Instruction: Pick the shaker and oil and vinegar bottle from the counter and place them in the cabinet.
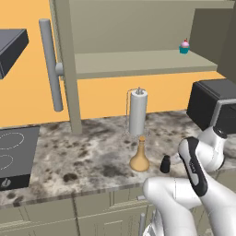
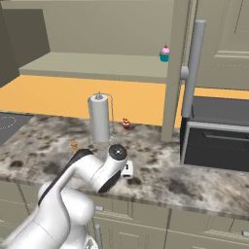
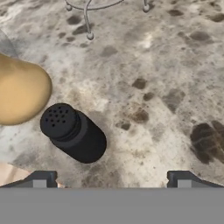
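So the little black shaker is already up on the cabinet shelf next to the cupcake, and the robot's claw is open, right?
Not quite. The shaker is not on the shelf; it stands on the counter beside the oil and vinegar bottle, as the left base view shows. The cupcake is alone on the cabinet shelf. The rest is right: the gripper is open, seen in the hand view.

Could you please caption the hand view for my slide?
Open gripper above the black shaker beside the tan bottle.
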{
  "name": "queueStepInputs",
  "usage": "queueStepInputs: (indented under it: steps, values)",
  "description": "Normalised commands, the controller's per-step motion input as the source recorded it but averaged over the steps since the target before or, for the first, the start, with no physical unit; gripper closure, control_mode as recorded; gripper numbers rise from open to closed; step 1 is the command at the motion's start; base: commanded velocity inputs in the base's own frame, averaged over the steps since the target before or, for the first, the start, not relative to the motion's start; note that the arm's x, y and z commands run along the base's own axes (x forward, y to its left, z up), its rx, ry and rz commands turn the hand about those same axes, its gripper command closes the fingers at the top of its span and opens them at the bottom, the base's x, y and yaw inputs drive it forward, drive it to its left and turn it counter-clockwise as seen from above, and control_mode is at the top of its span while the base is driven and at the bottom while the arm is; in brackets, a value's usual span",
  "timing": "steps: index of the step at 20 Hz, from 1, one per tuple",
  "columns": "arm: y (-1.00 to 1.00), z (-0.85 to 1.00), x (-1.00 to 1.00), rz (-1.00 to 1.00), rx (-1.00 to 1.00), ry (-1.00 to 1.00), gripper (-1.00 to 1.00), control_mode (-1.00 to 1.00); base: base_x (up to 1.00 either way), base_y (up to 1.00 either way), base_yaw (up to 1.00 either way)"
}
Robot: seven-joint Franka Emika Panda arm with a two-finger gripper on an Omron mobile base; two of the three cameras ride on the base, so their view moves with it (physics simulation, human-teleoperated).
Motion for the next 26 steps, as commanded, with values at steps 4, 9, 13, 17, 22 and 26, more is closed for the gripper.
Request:
queueStepInputs:
  steps: [4,9,13,17,22,26]
  values:
    - [0.30,-0.10,-0.09,0.02,-0.04,0.07,-1.00,-1.00,0.00,0.00,0.00]
    - [0.06,-0.01,0.00,0.01,0.00,0.00,-1.00,-1.00,0.00,0.00,0.00]
    - [0.16,-0.12,0.00,0.00,0.00,0.00,-1.00,-1.00,0.00,0.00,0.00]
    - [0.15,-0.17,0.02,0.00,0.01,0.00,-1.00,-1.00,0.00,0.00,0.00]
    - [0.09,-0.15,0.10,0.00,0.00,0.00,-1.00,-1.00,0.00,0.00,0.00]
    - [0.29,-0.25,0.00,0.00,0.03,0.00,-1.00,-1.00,0.00,0.00,0.00]
